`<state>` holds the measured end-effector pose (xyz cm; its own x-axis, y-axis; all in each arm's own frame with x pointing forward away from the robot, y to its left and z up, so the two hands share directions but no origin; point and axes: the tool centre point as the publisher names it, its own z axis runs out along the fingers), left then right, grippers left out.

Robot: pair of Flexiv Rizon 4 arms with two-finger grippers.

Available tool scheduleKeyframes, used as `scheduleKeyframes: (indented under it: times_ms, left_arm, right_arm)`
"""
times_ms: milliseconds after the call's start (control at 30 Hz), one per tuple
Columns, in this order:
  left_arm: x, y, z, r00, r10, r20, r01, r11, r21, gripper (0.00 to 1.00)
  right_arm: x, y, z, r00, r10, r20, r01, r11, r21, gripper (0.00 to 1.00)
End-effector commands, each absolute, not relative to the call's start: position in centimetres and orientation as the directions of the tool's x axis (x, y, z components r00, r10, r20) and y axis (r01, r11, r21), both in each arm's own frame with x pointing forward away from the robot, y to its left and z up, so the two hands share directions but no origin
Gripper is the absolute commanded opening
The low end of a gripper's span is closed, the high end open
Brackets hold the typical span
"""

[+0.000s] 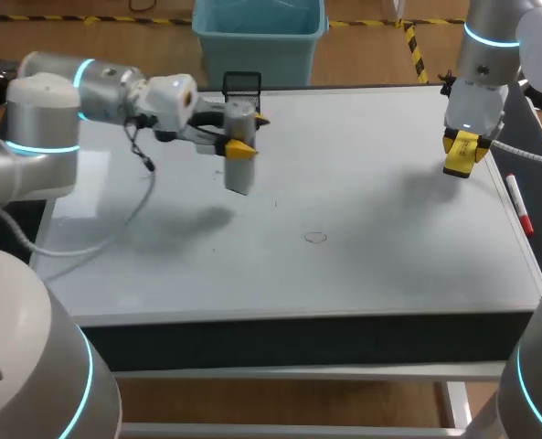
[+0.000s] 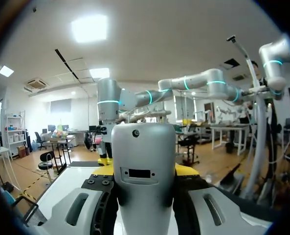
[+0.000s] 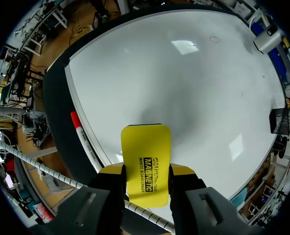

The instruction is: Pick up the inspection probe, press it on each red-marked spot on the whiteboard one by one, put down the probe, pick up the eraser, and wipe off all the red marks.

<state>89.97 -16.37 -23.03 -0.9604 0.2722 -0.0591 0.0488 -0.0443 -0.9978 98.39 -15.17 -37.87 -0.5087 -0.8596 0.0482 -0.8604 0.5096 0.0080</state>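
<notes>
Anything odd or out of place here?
Both tools are held at once: the probe in the left gripper, the eraser in the right gripper. One red circle shows on the whiteboard; nothing is spilled or damaged.

Head cam is sitting high behind the robot, looking down on the whole whiteboard (image 1: 362,183). Left wrist cam is sitting right behind the probe (image 2: 144,166), facing nearly level across the board toward its right edge and catching the right arm (image 2: 108,103). Right wrist cam is hanging over that right edge, looking down past the eraser (image 3: 146,156), sharing board surface and marker (image 3: 86,142) with head cam.
</notes>
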Motion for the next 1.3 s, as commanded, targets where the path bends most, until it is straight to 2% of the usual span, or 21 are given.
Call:
scheduleKeyframes:
  times_ms: [33,600,1300]
  left_arm:
    - [90.8,-12.6,-23.1,-0.966,0.253,-0.059,0.049,-0.047,-0.998,0.0]
    - [96.2,-2.1,-23.8,-0.991,0.133,-0.022,0.014,-0.061,-0.998,0.0]
    - [97.5,1.2,-24.4,-0.992,0.122,-0.022,0.017,-0.041,-0.999,0.0]
  right_arm:
    - [98.4,-15.2,-37.8,-0.507,-0.86,0.05,-0.861,0.508,0.007,0.0]
    - [98.4,-15.2,-37.8,-0.507,-0.86,0.05,-0.861,0.508,0.007,0.0]
    - [98.4,-15.2,-37.8,-0.507,-0.86,0.05,-0.861,0.508,0.007,0.0]
